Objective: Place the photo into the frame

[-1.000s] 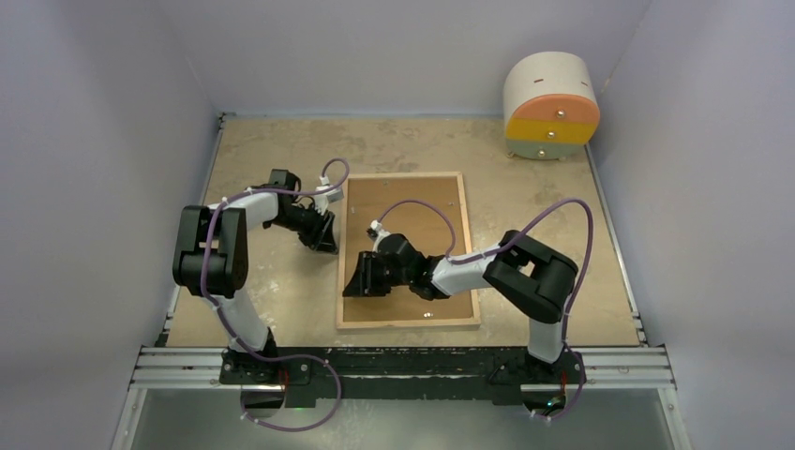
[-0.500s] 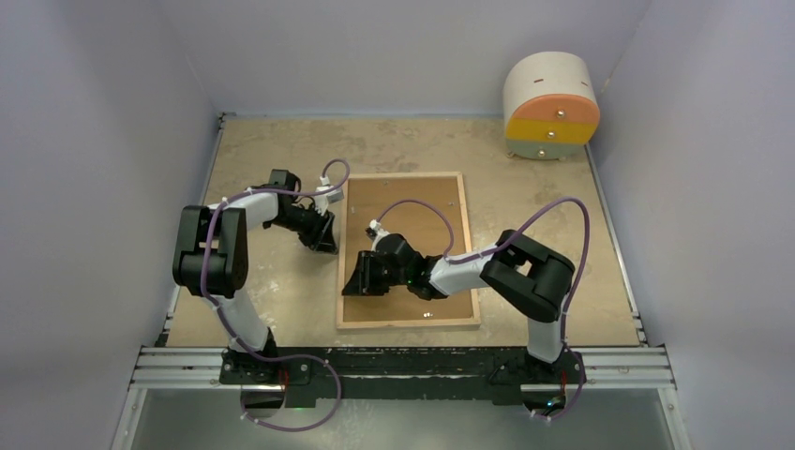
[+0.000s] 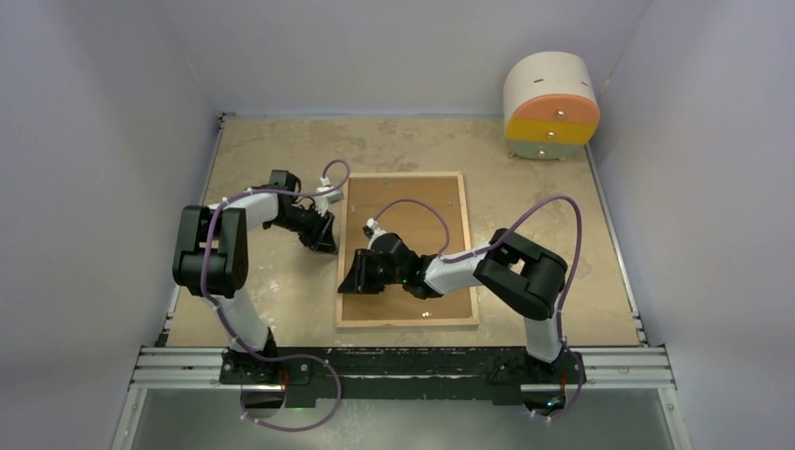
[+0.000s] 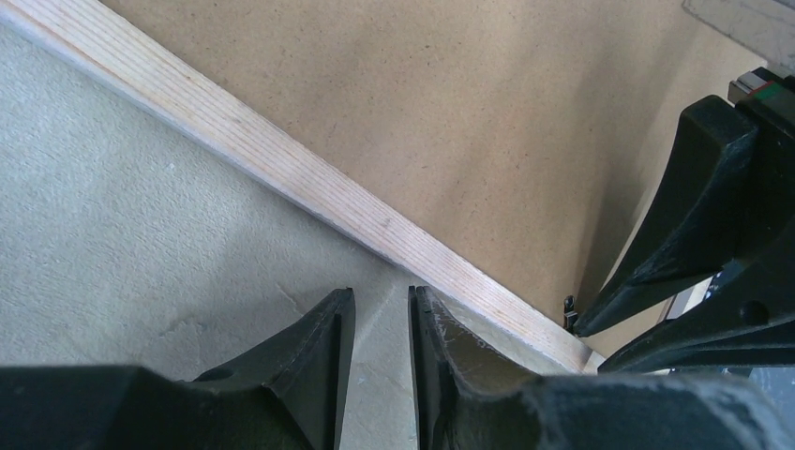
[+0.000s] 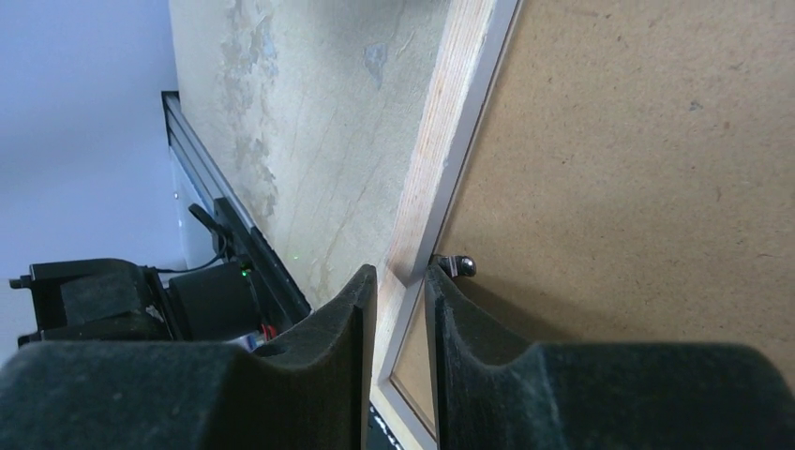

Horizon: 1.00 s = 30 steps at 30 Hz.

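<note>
The frame (image 3: 408, 323) is laid face down mid-table, long sides running from the near edge toward the far edge, with its wood-coloured rear up. A brown hardboard backing (image 3: 384, 192) is seated inside it. The photo is not seen in any view. It is judged to be under the backing already, though this cannot be confirmed.

The left gripper (image 3: 323, 246) is placed on the bare tabletop just beside the frame's left rail (image 4: 309, 183). Its fingers are drawn almost together with only a slim gap, and nothing is held between them.

The right gripper (image 3: 354, 286) is reached across the backing to the same left rail, toward the near left corner of the frame. Its fingers are likewise nearly closed and empty. In the wrist view they are set over the rail's inner lip, right next to a small metal clip (image 5: 457, 266). Contact with the clip cannot be told.

Step judged: securing the backing, clip work along the left rail. The next move would call for a fingertip to be pushed against the clip so it is turned over the backing, with the frame kept from sliding. A round cream, orange and yellow drawer unit (image 3: 551, 105) is left at the far right corner, well apart.
</note>
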### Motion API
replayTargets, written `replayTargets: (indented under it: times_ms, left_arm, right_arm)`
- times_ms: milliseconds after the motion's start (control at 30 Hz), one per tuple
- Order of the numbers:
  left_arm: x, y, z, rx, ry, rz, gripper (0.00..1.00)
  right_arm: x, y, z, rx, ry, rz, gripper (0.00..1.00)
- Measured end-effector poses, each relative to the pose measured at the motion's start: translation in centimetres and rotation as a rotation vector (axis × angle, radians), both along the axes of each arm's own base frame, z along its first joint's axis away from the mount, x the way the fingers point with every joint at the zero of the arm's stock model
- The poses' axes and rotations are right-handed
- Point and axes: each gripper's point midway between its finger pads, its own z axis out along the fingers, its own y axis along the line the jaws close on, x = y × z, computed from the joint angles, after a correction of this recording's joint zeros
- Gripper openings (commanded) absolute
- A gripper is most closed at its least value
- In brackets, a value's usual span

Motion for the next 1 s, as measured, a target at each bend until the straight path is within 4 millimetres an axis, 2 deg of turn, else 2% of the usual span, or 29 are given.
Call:
replayTargets:
  times_ms: [567,733,867,1000]
  left_arm:
    - [-0.5,0.0,0.0,-0.006,0.005,-0.02,0.29]
    - [-0.8,0.0,0.0,-0.002,0.01,-0.029,0.29]
    - [-1.0,0.1,0.0,-0.001,0.019,-0.029,0.28]
    - [-0.9,0.3,0.2,-0.001,0.03,-0.013,0.28]
  right_arm:
    - [0.8,0.1,0.3,-0.001,-0.023,-0.045,0.28]
    - [0.6,-0.5,2.1,0.023,-0.053,-0.043,0.3]
    - [0.4,-0.8,4.0,0.057,-0.073,-0.041,0.36]
    - [1.1,-1.4,3.9,0.039,-0.09,-0.045,0.38]
